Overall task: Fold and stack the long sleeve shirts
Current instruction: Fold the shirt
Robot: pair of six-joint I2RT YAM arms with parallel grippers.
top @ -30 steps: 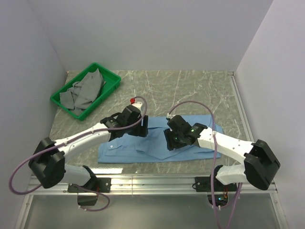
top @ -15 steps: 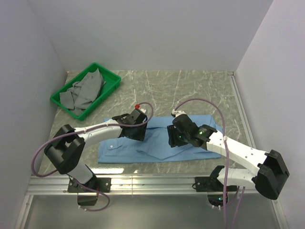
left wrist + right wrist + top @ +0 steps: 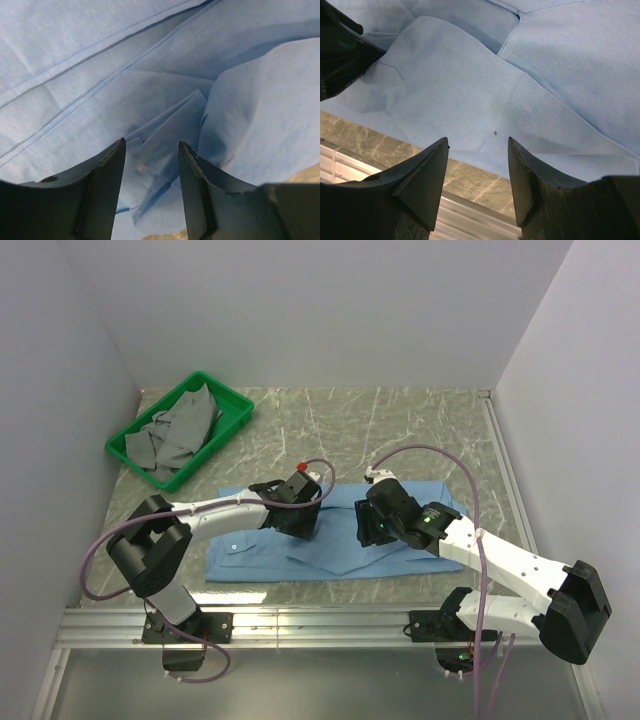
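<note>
On the near half of the marbled table (image 3: 420, 430), the light blue shirt (image 3: 245, 555) lies spread out, creased at its middle. The 2 grippers hover low over it: the left gripper (image 3: 151, 145) has its jaws apart above a small white button (image 3: 142, 167), and the right gripper (image 3: 478, 141) is likewise spread, gripping nothing. A green tray (image 3: 228, 392) of gray cloths (image 3: 185, 425) stands at the far left.

Top view's bright and even, with soft light from above and just faint shadows under my arms on the table (image 3: 420, 430). Wrist cams are sharp on the shirt (image 3: 75, 60), creases softly shaded. My left fingers (image 3: 102, 200) and right fingers (image 3: 420, 190) look dark and slightly blurry up close.
</note>
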